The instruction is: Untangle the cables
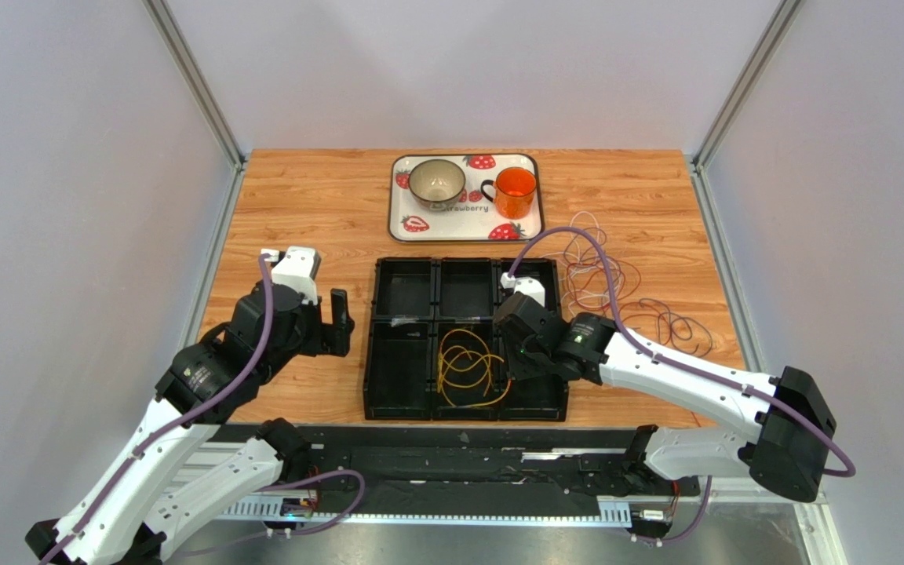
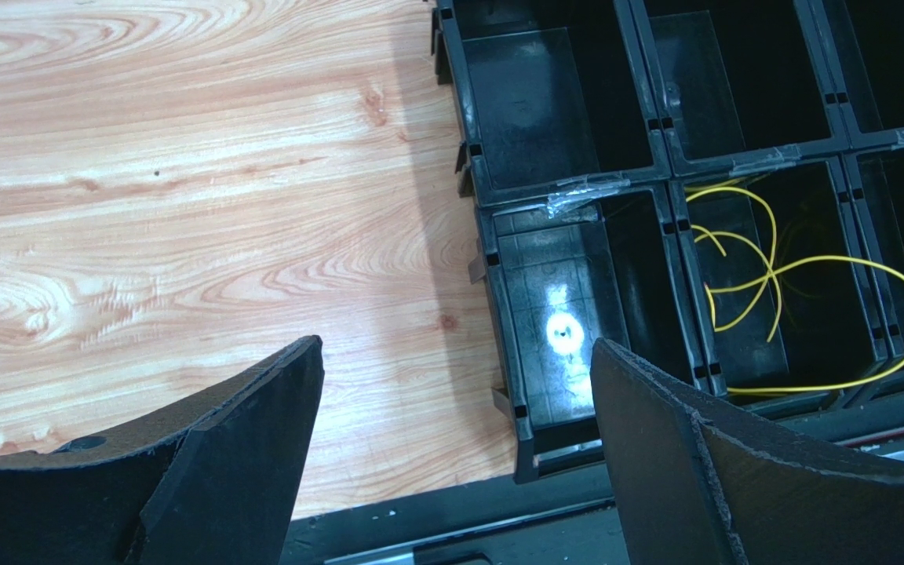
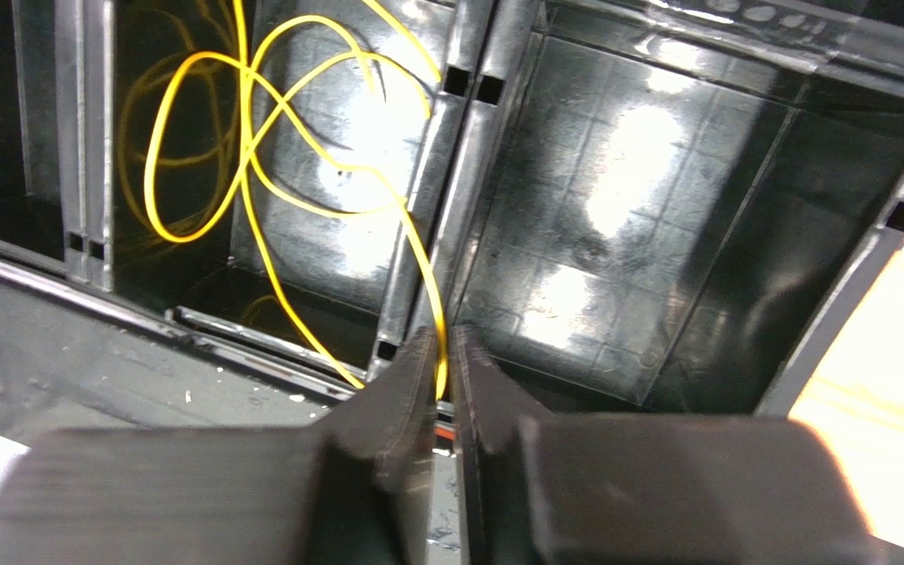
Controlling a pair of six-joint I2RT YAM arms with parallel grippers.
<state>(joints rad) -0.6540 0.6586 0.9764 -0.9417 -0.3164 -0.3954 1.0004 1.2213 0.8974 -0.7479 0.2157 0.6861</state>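
Note:
A yellow cable (image 1: 469,365) lies in loose loops in the front middle compartment of the black divided bin (image 1: 401,406). My right gripper (image 3: 441,341) is shut on the yellow cable (image 3: 268,165) above the divider to the front right compartment; it also shows in the top view (image 1: 516,357). More thin cables (image 1: 645,300), whitish and dark red, lie in a loose tangle on the table right of the bin. My left gripper (image 2: 457,377) is open and empty, above the table beside the bin's left wall (image 1: 339,321). The yellow cable (image 2: 775,271) shows in the left wrist view.
A strawberry-print tray (image 1: 401,218) at the back holds a grey bowl (image 1: 437,181) and an orange mug (image 1: 516,190). The bin's other compartments (image 2: 539,100) hold nothing. A black rail (image 1: 469,465) runs along the table's near edge.

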